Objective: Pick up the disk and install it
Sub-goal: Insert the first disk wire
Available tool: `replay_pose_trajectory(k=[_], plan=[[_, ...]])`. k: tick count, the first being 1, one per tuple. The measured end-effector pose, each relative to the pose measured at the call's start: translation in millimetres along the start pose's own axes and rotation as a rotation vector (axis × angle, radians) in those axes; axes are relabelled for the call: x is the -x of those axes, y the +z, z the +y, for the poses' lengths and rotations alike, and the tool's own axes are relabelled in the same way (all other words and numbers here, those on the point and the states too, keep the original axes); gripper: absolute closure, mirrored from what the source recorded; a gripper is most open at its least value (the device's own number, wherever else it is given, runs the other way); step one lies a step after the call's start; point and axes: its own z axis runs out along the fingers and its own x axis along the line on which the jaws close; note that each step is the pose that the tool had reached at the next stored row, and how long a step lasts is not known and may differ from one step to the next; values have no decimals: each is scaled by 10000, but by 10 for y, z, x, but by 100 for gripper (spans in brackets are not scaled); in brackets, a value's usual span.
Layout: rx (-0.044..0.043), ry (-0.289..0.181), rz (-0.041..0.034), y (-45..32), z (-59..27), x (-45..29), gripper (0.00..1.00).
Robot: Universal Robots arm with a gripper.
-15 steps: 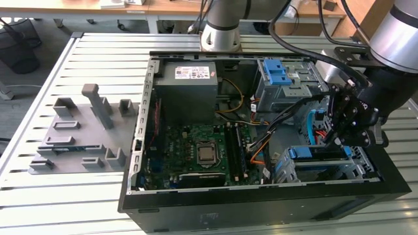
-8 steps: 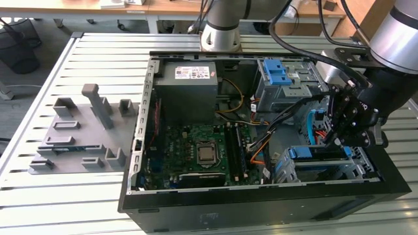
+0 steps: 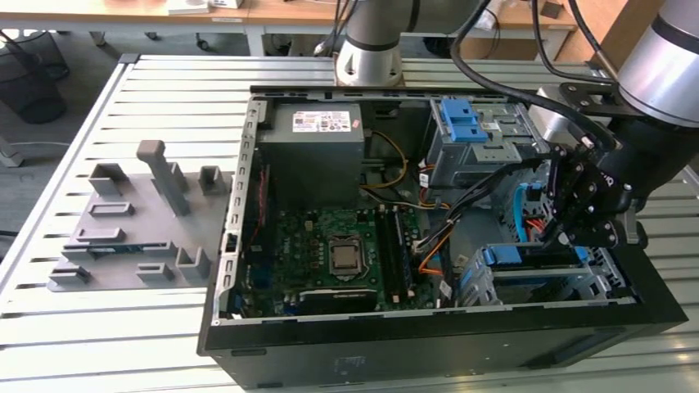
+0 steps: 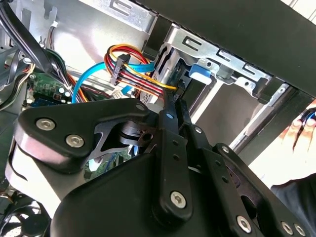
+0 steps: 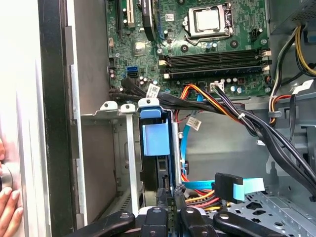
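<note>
The black multi-link gripper (image 3: 568, 237) hangs inside the open black desktop computer case (image 3: 437, 344), over the metal drive cage (image 3: 595, 282) in the case corner at the exterior view's right. In the first wrist view its slim black fingertips (image 5: 170, 197) are drawn close together, only a narrow gap between them, and they meet the near edge of the disk (image 5: 157, 163), a flat drive with blue plastic rails standing on edge in a slot of the cage. Whether the tips actually clamp that edge or merely touch it cannot be told. In the exterior view the blue-railed disk (image 3: 535, 255) sits low in the cage, directly under the gripper.

A green motherboard (image 3: 339, 250) lies on the case floor, and a grey power-supply box (image 3: 319, 147) stands in the far corner. A bundle of red, orange and yellow wires (image 5: 210, 96) crosses beside the cage. A person's fingers (image 5: 9, 202) are beyond the case's outer edge.
</note>
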Motion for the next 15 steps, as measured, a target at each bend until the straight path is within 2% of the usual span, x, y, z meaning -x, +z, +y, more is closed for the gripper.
replay_pose_trajectory(k=[10, 11, 15], plan=[[25, -3, -4, 16, -10, 2, 83], [25, -2, -4, 16, -10, 2, 76], [25, -2, 1, -61, -9, -5, 76]])
